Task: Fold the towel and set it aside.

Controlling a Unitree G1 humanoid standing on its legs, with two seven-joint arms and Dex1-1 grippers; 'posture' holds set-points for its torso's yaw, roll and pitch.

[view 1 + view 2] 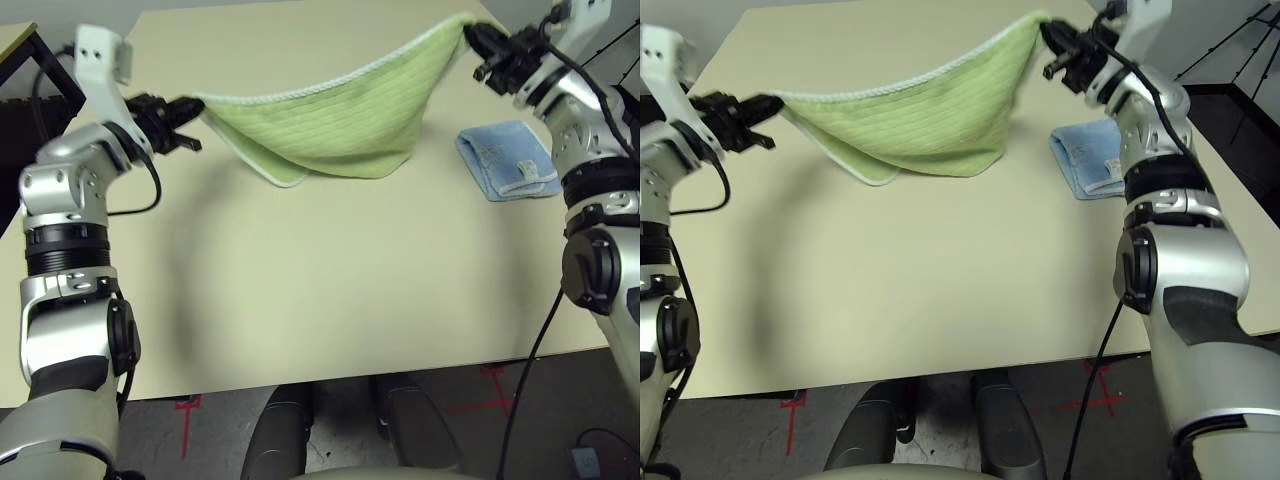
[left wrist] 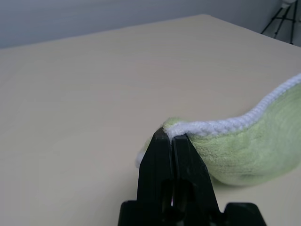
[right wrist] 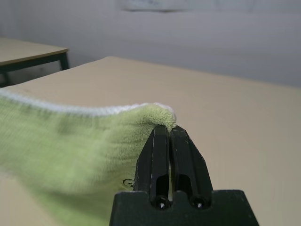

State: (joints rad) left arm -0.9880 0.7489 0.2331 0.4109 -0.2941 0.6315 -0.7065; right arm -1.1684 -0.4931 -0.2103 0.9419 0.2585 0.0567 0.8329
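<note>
Now | left gripper [image 1: 190, 108], right gripper [image 1: 470, 38] each clamp towel [image 1: 330, 120] corners | logo unreadable

The towel [image 1: 330, 125] is light green terry cloth with white stitched edging along its top hem. It hangs in the air, stretched by two upper corners and sagging in a curve. Its lowest fold hangs just above the tabletop.
</note>
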